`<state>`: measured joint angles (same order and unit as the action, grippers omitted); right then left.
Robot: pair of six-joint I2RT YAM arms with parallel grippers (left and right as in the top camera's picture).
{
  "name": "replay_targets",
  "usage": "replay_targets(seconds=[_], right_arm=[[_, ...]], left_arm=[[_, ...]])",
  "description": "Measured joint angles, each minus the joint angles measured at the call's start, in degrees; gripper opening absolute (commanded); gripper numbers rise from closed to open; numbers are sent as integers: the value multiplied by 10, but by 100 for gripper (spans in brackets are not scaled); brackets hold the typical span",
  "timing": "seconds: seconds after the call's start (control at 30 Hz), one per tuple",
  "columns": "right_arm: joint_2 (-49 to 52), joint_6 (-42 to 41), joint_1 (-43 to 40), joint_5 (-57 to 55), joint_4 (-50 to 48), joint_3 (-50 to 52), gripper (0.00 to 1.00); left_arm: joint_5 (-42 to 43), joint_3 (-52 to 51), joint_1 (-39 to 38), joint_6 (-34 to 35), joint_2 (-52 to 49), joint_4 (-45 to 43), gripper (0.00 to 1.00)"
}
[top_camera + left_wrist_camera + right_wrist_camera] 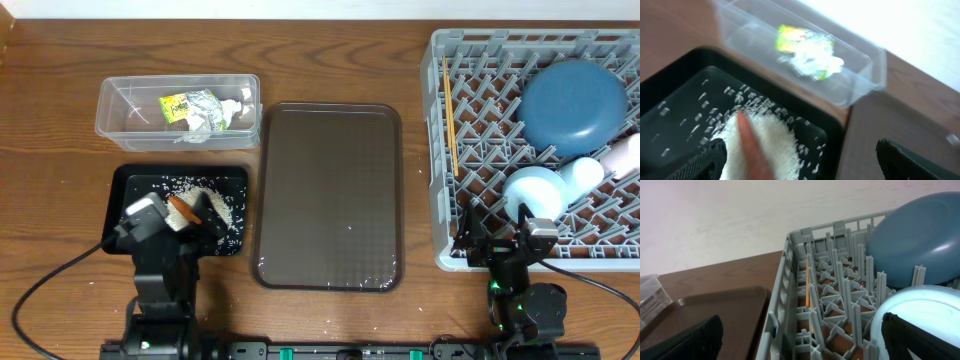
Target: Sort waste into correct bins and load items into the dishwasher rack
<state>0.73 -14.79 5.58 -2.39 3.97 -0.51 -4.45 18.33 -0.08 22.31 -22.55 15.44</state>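
Observation:
A heap of white rice (pixel 775 145) with a small orange carrot (pixel 751 142) on it lies in the black tray (pixel 137 182). My left gripper (pixel 200 218) (pixel 805 167) hangs open right over that heap, holding nothing. The clear tub (pixel 120 100) (pixel 860 80) behind it holds the yellow-green wrapper (pixel 790 39) and crumpled white paper (pixel 817 61). The grey rack (pixel 480 60) (pixel 782 290) carries the blue plate (pixel 573 108) (pixel 915 240), light-blue bowl (pixel 533 188) (pixel 920 307), two white cups (pixel 583 172) and chopsticks (pixel 450 115). My right gripper (pixel 503 243) (pixel 805 345) is open, reaching over the rack's near wall.
A large dark brown serving tray (pixel 330 195) (pixel 715 307) lies between the black tray and the rack. Loose rice grains are scattered across the black tray's floor. The table's far edge runs just behind the tub and rack.

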Motion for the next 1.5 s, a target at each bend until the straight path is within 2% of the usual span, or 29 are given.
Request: replay_targets(seconds=[0.13,0.33,0.63,1.23,1.5], right_arm=[[0,0,0,0,0,0,99],[0,0,0,0,0,0,99],[0,0,0,0,0,0,99],[0,0,0,0,0,0,99],[0,0,0,0,0,0,99]], left_arm=[[24,-66,0,-40,66,-55,98],[33,-137,0,-61,144,-93,98],[41,-161,0,-121,212,-119,98],[41,-162,4,-139,219,-121,98],[41,-162,17,-169,219,-121,98]])
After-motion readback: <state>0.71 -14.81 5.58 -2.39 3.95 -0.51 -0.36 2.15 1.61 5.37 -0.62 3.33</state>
